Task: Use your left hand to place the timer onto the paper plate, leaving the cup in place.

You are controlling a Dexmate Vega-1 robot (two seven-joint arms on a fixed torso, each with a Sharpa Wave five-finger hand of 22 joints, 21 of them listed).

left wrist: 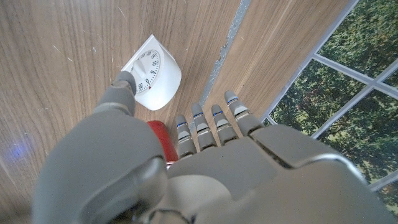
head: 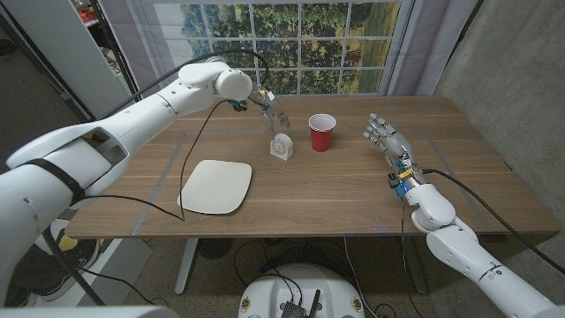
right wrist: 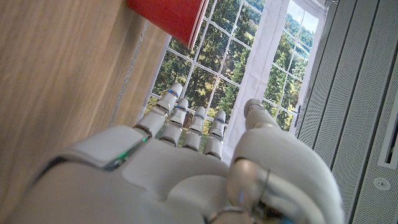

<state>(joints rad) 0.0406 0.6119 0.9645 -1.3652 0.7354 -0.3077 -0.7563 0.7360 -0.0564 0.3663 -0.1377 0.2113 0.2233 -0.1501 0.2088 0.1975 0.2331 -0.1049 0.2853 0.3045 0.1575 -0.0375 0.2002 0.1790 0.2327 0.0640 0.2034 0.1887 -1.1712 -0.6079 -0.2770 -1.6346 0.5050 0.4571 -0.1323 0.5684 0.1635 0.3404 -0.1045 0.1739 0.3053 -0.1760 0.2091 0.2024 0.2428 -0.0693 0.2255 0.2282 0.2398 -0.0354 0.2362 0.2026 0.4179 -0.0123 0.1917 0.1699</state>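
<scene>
A white round timer [head: 282, 147] stands on the table near its middle, dial visible in the left wrist view [left wrist: 152, 78]. Just right of it is the red cup [head: 321, 132], upright, also partly seen behind my left hand [left wrist: 163, 138] and in the right wrist view [right wrist: 168, 14]. The white paper plate [head: 217, 186] lies left and nearer the front edge. My left hand [head: 274, 112] hovers just above and behind the timer, fingers apart, holding nothing; its thumb [left wrist: 121, 90] reaches toward the timer. My right hand [head: 388, 141] waits right of the cup, fingers extended, holding nothing.
Grey tape lines [head: 177, 155] mark a rectangle on the wooden table [head: 335, 190]. A black cable [head: 190, 163] hangs from my left arm over the plate's left side. A window backdrop [head: 291, 44] stands behind the table.
</scene>
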